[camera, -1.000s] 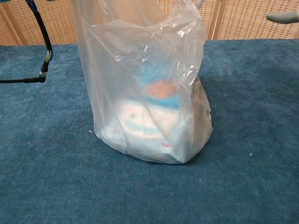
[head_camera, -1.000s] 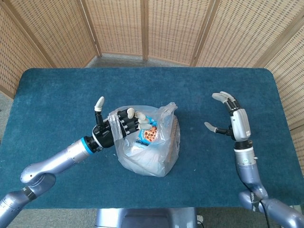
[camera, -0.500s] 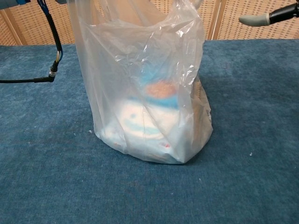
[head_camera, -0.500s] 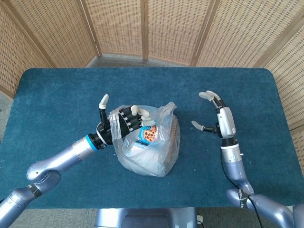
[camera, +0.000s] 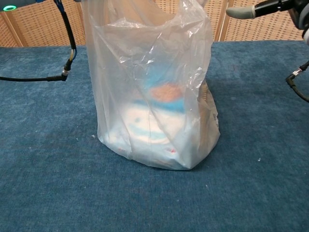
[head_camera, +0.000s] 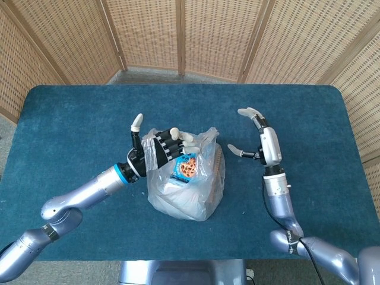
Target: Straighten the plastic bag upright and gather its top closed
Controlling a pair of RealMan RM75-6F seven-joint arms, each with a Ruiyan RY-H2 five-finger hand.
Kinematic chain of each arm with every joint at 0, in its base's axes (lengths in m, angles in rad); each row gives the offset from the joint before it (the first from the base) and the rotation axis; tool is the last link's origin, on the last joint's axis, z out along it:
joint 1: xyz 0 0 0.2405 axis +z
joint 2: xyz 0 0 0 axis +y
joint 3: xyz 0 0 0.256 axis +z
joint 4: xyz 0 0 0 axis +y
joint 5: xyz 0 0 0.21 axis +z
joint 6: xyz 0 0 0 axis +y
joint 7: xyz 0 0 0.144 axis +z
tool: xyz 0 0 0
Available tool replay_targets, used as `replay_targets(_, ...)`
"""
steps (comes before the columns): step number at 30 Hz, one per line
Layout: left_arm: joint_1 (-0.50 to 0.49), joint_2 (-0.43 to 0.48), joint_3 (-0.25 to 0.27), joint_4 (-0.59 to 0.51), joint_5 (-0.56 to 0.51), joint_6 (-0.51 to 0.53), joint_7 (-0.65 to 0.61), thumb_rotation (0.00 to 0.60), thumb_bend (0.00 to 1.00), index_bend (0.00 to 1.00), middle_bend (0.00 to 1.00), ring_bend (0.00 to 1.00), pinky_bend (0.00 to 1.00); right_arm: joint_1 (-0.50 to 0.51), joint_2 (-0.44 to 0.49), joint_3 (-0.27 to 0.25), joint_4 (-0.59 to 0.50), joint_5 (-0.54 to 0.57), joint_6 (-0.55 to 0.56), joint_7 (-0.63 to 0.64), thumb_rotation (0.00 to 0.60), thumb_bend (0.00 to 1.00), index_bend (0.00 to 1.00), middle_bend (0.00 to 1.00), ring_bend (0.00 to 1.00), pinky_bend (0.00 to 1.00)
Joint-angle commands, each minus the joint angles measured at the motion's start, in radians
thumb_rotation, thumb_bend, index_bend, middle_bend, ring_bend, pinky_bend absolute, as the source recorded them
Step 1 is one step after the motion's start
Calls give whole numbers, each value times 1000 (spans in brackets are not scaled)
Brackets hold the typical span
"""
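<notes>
The clear, crinkled plastic bag stands upright mid-desk, packaged goods inside. At its top the left hand is through the handle loop, its fingers extended over the opening — apparently steadying it. Right of the bag, close beside it, the right hand hovers with fingers spread, holding nothing — probably poised to gather the far side above the blue-carpeted desk.

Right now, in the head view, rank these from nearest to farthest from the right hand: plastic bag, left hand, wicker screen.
1. Plastic bag, just beside the right hand, toward the robot's left.
2. Left hand, at the bag's far side.
3. Wicker screen, beyond the table's far edge.
</notes>
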State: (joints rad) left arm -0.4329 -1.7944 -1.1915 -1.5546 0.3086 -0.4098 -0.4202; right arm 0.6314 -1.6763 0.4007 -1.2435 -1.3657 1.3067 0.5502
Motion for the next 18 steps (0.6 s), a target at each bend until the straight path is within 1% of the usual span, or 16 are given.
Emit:
replay_targets(1,-31,-13,1,21,10,16,3,0,134,478,370,262,206,17,-3,23,-32,39,-37,11,600,69,215,225,139,116)
replay_targets(3,-44,-18,1,31,14,22,3,0,134,478,371,263,206,17,0,28,-58,57,-52,17,600,68,206,224,136,114)
replay_targets(8,-64,-32,-2,55,18,27,1,0,134,478,371,262,206,-5,10,14,-144,77,-52,9,600,63,194,219,127,111)
replay_targets(11,-70,-35,-7,68,22,30,3,0,134,478,371,263,205,-15,28,12,-193,88,-66,20,600,61,188,216,122,109)
replay_targets(18,-81,-50,-15,90,31,36,10,0,135,479,371,262,204,-40,87,28,-320,148,-120,64,600,60,171,208,110,106)
